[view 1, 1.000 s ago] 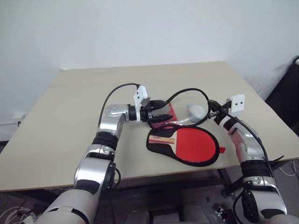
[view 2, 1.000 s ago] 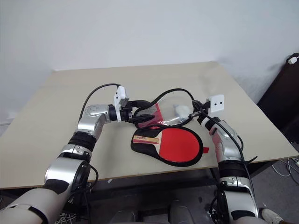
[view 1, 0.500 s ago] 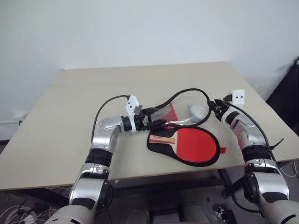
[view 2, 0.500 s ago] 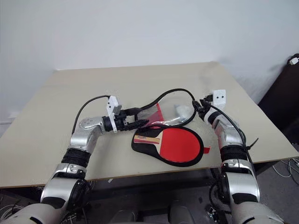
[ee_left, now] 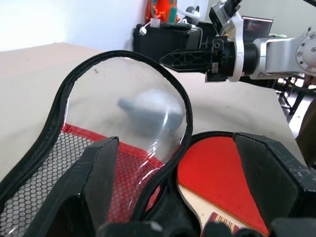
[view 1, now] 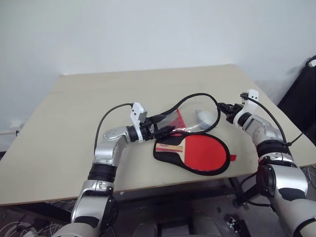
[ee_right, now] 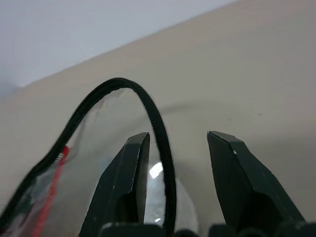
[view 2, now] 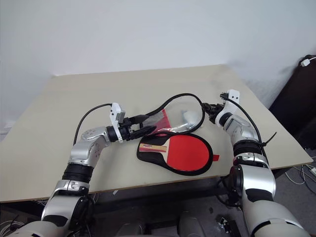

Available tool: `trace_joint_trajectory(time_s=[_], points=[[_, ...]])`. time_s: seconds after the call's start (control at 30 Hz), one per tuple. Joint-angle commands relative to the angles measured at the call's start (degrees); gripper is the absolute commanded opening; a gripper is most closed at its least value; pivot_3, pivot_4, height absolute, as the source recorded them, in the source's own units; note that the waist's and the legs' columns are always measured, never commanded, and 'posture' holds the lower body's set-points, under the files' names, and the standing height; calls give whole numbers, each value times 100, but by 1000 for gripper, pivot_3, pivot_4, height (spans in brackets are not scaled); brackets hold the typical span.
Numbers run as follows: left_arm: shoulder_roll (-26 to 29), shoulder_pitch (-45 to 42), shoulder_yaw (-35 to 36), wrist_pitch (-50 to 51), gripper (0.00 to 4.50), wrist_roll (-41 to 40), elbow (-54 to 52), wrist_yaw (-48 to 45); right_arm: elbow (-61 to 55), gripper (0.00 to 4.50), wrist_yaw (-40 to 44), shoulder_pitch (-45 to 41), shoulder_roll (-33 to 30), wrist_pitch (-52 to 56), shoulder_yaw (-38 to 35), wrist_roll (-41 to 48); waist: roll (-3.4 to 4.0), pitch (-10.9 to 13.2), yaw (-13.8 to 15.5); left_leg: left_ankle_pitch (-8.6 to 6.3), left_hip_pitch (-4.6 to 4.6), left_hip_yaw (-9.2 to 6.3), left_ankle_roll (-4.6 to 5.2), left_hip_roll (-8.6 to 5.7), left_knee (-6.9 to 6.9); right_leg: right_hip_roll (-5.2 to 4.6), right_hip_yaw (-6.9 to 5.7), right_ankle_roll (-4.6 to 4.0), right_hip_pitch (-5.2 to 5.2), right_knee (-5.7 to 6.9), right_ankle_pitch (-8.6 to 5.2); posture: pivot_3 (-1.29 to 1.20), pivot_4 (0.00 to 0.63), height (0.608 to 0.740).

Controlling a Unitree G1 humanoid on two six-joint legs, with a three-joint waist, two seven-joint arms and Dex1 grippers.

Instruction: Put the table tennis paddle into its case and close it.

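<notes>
The table tennis paddle (view 1: 205,150) lies red face up in the lower half of the case (view 1: 217,170) near the table's front edge, its striped handle (view 1: 170,146) pointing left. The case's clear lid (view 1: 193,109) stands raised over it, black zip rim arching up. My left gripper (view 1: 160,129) is open at the lid's handle end, the zip rim (ee_left: 183,106) passing between its wide fingers. At the lid's far rim my right gripper (ee_right: 177,163) is open, with the black rim (ee_right: 159,133) running between its fingers, close to one of them.
A small grey-blue lump (ee_left: 148,108) sits on the table (view 1: 74,123) behind the clear lid. Dark equipment (view 1: 301,98) stands beyond the table's right edge. Bare tabletop stretches left and behind the case.
My right gripper, shut on the lid's far rim a second ago, has opened around it. The left arm has drawn back slightly. The lid stays raised.
</notes>
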Motion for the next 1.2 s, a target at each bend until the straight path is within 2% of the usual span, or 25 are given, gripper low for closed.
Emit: trace_joint_trajectory(time_s=[0.03,0.4,0.43,0.67,1.2], points=[[25,-24,60,30,3917,-149,-293,69,-81,2026,212,-281,-77,268,-93,151,0,0,-1,0,0,0,0,0,0,0,0,0,0,0,0,0,0,740],[41,38,44,109,3917,-183,-379,106,131,2026,327,-379,0,274,18,9,0,0,-5,0,0,1,0,0,0,0,0,1,0,0,0,0,0,740],[39,44,43,113,3917,-184,-385,110,154,1659,348,-388,-2,251,19,8,0,0,-4,0,0,1,0,0,0,0,0,0,0,1,0,0,0,740],[16,40,169,165,3917,-283,-392,226,-3,28,670,-278,-30,102,72,31,0,0,-41,0,0,0,0,0,0,0,0,1,-1,-1,0,0,0,740],[25,-488,845,191,3917,-770,15,746,-2173,28,2335,1128,-220,558,131,650,0,0,-76,0,-1,-7,-1,1,3,0,-6,26,1,0,-14,0,0,740]])
